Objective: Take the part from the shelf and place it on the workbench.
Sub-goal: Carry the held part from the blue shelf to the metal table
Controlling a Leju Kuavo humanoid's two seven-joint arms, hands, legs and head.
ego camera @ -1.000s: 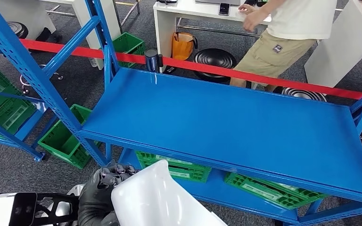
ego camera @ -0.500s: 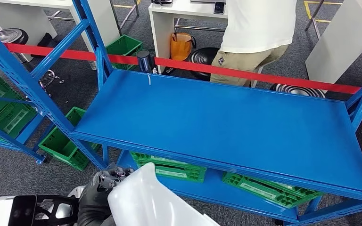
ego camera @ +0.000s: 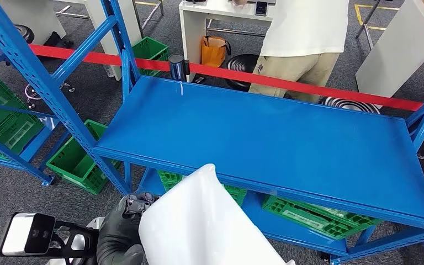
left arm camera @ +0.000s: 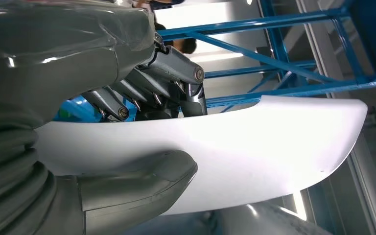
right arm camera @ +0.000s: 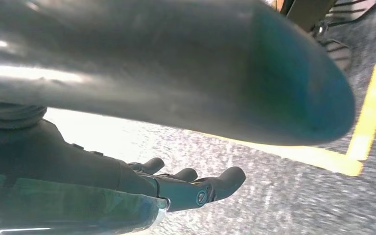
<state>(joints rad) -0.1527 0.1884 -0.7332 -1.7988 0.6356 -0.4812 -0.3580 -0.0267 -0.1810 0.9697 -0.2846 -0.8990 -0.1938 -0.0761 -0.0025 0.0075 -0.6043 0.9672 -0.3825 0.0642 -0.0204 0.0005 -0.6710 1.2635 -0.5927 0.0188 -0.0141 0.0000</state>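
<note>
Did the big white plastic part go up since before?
Yes. The white curved plastic part rose; its tip now overlaps the blue metal shelf front edge.

The curved white plastic part [ego camera: 199,221] in the left hand [ego camera: 122,234] now rises higher, overlapping the blue metal shelf [ego camera: 287,138] front edge.

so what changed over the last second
The left hand has kept its grip on the white part and raised it, so the part's top edge now overlaps the front edge of the blue shelf. The person behind the red tape turned to face the white desk. The view shifted slightly as the camera moved; the shelf top is still bare.
</note>
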